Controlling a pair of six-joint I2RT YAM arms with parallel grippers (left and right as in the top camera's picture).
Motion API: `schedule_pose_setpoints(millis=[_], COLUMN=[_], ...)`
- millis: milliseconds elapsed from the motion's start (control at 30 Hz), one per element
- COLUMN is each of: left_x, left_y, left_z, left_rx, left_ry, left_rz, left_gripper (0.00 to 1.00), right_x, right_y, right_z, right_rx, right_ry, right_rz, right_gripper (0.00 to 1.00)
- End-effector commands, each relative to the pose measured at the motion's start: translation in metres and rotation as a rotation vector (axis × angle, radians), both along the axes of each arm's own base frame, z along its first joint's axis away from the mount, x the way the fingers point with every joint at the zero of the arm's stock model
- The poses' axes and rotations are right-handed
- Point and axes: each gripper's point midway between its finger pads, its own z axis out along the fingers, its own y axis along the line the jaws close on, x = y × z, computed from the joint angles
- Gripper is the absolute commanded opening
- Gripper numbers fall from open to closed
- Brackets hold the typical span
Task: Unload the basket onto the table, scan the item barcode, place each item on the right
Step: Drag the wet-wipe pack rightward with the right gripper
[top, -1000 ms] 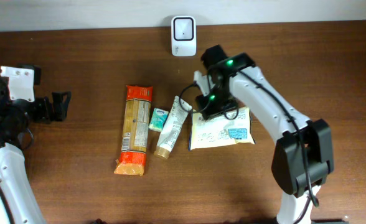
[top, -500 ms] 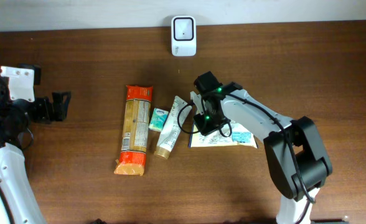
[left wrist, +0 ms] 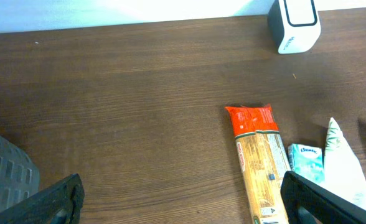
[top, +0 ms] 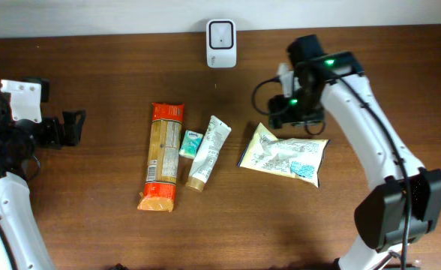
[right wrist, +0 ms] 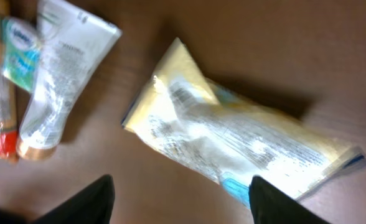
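The item, a yellow-white pouch (top: 284, 154) with a blue label, lies flat on the table, right of centre, and no barcode on it can be made out. It fills the middle of the right wrist view (right wrist: 233, 134). My right gripper (top: 288, 116) hovers just behind the pouch's far edge, open and holding nothing (right wrist: 183, 202). The white barcode scanner (top: 221, 34) stands at the table's back edge. At the far left my left gripper (top: 72, 127) is wide open over bare wood (left wrist: 183, 202).
A long orange pasta pack (top: 163, 155), a small teal tissue pack (top: 190, 142) and a white tube (top: 209, 152) lie side by side left of the pouch. The left wrist view shows the pasta pack (left wrist: 261, 165), the tube (left wrist: 345, 171) and the scanner (left wrist: 295, 22).
My right gripper let go of the pouch, opened and drew back to the right and away. The pouch now lies further right, tilted. The left arm has not moved.
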Motion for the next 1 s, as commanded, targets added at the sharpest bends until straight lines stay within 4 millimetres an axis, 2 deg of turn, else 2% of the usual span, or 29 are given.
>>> schedule_pose_setpoints(millis=[0, 67, 167, 300, 400, 433, 533, 633, 767, 933, 967], left_x=[0.001, 0.001, 0.001, 0.001, 0.001, 0.001, 0.001, 0.001, 0.001, 0.001, 0.001], left_y=[0.000, 0.000, 0.000, 0.000, 0.000, 0.000, 0.000, 0.000, 0.000, 0.000, 0.000], left_z=[0.004, 0.004, 0.004, 0.004, 0.004, 0.005, 0.004, 0.004, 0.004, 0.004, 0.004], left_rx=[0.009, 0.009, 0.009, 0.008, 0.009, 0.009, 0.009, 0.008, 0.009, 0.008, 0.009], left_ry=[-0.017, -0.017, -0.017, -0.016, -0.017, -0.017, -0.017, -0.016, -0.017, -0.016, -0.017], left_rz=[-0.017, -0.017, -0.017, -0.017, -0.017, -0.017, -0.017, -0.017, -0.017, -0.017, -0.017], left_gripper=[0.99, 0.99, 0.99, 0.99, 0.99, 0.99, 0.99, 0.99, 0.99, 0.99, 0.99], right_x=[-0.020, -0.033, -0.046, -0.058, -0.058, -0.054, -0.046, -0.047, -0.049, -0.043, -0.044], right_y=[-0.031, -0.044, -0.058, -0.080, -0.099, -0.098, -0.079, -0.058, -0.043, -0.038, -0.037], right_z=[-0.008, -0.015, -0.035, -0.077, -0.092, -0.093, -0.094, -0.109, -0.137, -0.166, -0.171], right_rx=[-0.031, -0.041, -0.060, -0.056, -0.032, 0.016, 0.192, 0.310, 0.355, 0.340, 0.340], right_ry=[0.123, 0.182, 0.247, 0.292, 0.284, 0.264, 0.217, 0.194, 0.157, 0.109, 0.107], right_rz=[-0.101, -0.106, -0.136, -0.206, -0.261, -0.237, -0.177, -0.164, -0.167, -0.220, -0.216], right_gripper=[0.73, 0.78, 0.83, 0.99, 0.99, 0.99, 0.99, 0.99, 0.99, 0.99, 0.96])
